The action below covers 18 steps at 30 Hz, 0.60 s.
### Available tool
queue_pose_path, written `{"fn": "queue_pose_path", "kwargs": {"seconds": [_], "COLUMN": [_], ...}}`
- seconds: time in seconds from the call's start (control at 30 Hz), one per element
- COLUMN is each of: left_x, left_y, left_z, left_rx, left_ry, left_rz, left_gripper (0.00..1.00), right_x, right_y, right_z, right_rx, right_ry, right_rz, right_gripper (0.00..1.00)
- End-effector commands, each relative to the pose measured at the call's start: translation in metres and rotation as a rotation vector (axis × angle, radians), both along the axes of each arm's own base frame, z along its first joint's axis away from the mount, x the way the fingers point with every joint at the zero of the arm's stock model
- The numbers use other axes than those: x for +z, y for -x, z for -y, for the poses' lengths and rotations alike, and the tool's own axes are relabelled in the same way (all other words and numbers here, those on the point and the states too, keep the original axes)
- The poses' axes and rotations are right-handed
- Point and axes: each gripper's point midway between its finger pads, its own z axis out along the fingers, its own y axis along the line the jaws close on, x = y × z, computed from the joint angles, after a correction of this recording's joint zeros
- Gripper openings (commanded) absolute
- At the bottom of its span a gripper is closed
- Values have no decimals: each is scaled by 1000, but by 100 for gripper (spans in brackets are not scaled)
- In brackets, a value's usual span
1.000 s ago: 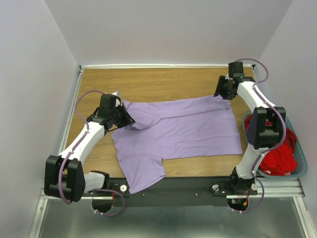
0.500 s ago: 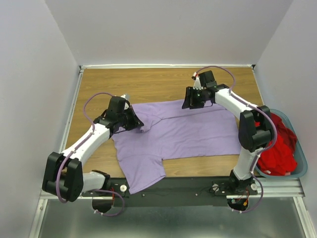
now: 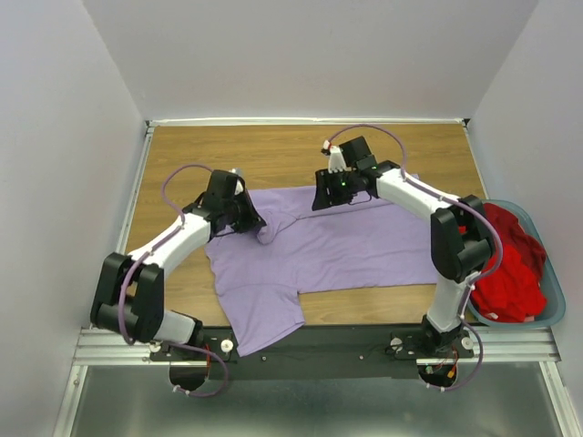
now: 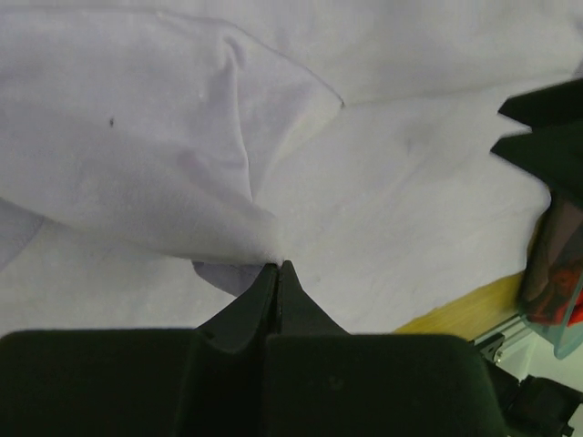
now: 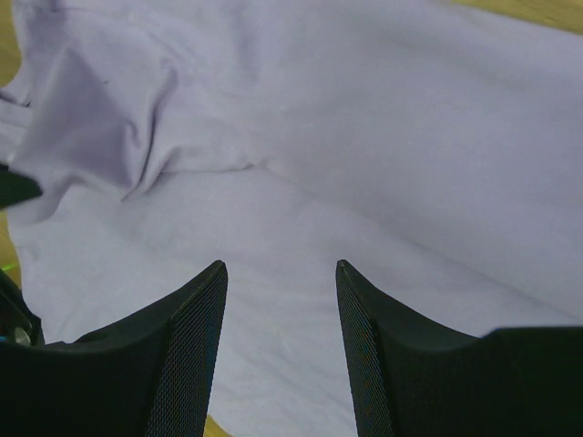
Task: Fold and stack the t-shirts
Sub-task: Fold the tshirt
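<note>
On the wooden surface (image 3: 273, 155), mid-width: a light lavender-purple cloth t-shirt (image 3: 355, 241) lies spread, mostly flat, body running to the right. One short sleeve reaches the near edge at left. Far-left part of the shirt is gathered into a raised fold lying over the body.

Left claw (image 3: 258, 225): fingers pressed fully together, tips pinching an edge of that raised fold (the left wrist view shows cloth caught right at the tips (image 4: 278, 269)). Fold drapes away from the pinch with soft creases.

Right claw (image 3: 325, 200): sits at the far edge of the lavender shirt, about mid-length, well apart from the left claw. Fingers stand partly apart in the right wrist view (image 5: 281, 266), with only flat cloth seen between them and nothing gripped. Cannot tell whether the tips touch the fabric.

Right edge of the scene: a bright red cloth t-shirt (image 3: 510, 273) lies crumpled in a teal-grey plastic basket (image 3: 552, 319), beside the right arm.
</note>
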Motion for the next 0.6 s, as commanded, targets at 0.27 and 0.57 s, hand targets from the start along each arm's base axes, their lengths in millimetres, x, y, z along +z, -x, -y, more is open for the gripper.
{"fn": "queue_pose_path", "kwargs": {"seconds": [0.27,0.57], "left_x": [9,-14], "left_y": [-131,-179], "left_z": [-28,-35], "left_rx": [-4,-1], "left_ry": [-133,-136], "left_rz": [148,148], "left_gripper": [0,0], "right_x": [-4,-1], "right_y": [24,19], "right_z": [-75,-127], "right_rx": [279,350], "right_ry": [26,27], "right_rz": [163,273], "right_gripper": [57,45]}}
